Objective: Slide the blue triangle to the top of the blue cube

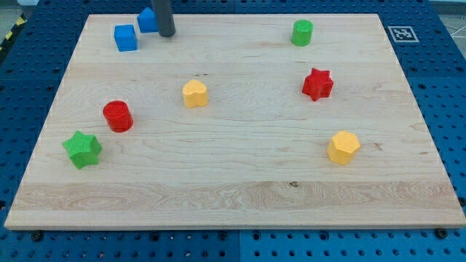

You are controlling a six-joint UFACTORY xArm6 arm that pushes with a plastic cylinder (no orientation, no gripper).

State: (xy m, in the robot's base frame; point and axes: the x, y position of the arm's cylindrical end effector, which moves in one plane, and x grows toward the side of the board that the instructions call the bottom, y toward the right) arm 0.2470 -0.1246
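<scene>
The blue cube [125,37] sits near the board's top left. The blue triangle [147,20] lies just up and to the right of the cube, close to the board's top edge, partly hidden by the rod. My tip [167,33] is at the triangle's right side, touching or almost touching it, and to the right of the cube.
On the wooden board [240,189] lie a green cylinder [302,33] at top right, a red star [317,84], a yellow hexagon [343,148], a yellow block [194,94], a red cylinder [117,116] and a green star [82,149] at left.
</scene>
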